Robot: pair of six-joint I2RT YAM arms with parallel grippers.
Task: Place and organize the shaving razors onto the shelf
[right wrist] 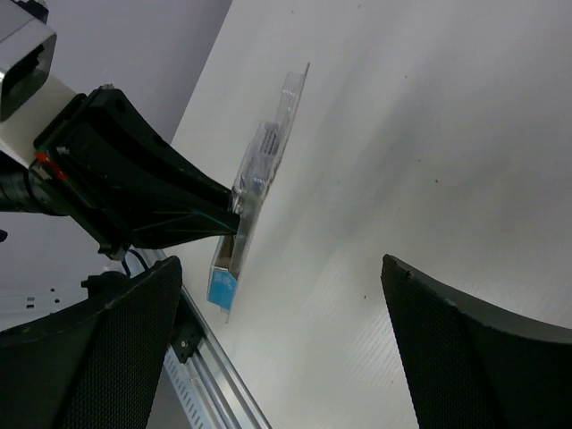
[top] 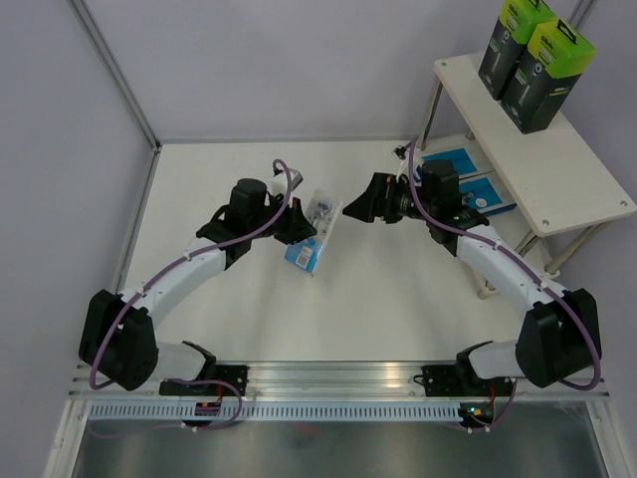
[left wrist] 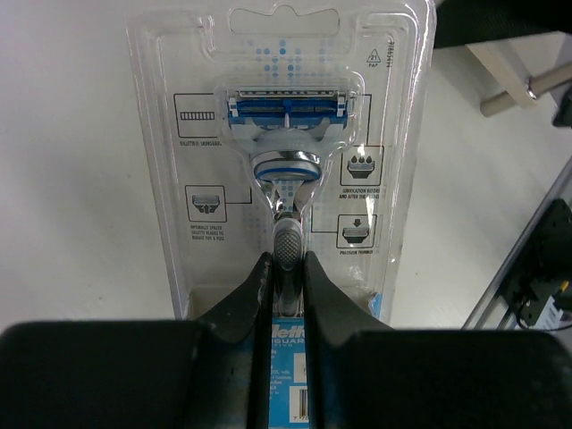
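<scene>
The blister pack (top: 312, 232) is pinched by the left gripper (top: 298, 226), mid frame. A pass to the empty, wide-open right gripper (top: 354, 209) seems needed.

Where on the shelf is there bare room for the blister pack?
The top board is bare from the two black boxes at its far end to its near edge. Underneath it is crowded: two blue boxes fill what shows.

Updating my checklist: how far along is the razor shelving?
Four packs look shelved: two black boxes on the shelf top, two blue boxes on its lower tier. In hand: the left gripper is shut on the blister pack, the right gripper open facing it. Left: shelving that pack.
</scene>
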